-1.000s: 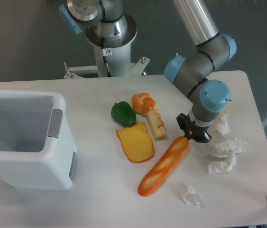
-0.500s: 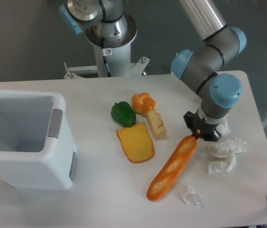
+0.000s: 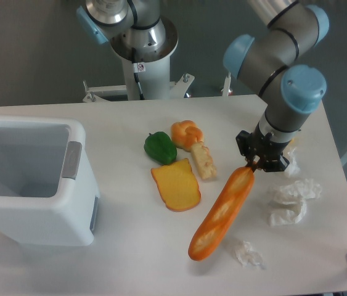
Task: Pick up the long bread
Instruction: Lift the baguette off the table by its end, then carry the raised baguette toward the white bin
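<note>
Black two-finger gripper (image 3: 251, 165) holding the long orange-brown toy baguette (image 3: 222, 213).
Fingers clamped on its far end; near end hangs toward the white table (image 3: 130, 265).

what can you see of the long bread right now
The long bread is a glossy orange-brown toy baguette, plastic by its look, with pale diagonal slashes and rounded ends. It lies slanted, upper end pinched in the gripper, lower end toward the front of the table. Whether that end rests on the tabletop is unclear.

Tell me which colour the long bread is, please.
The long bread is orange-brown with pale diagonal slashes, seen in the camera view.
</note>
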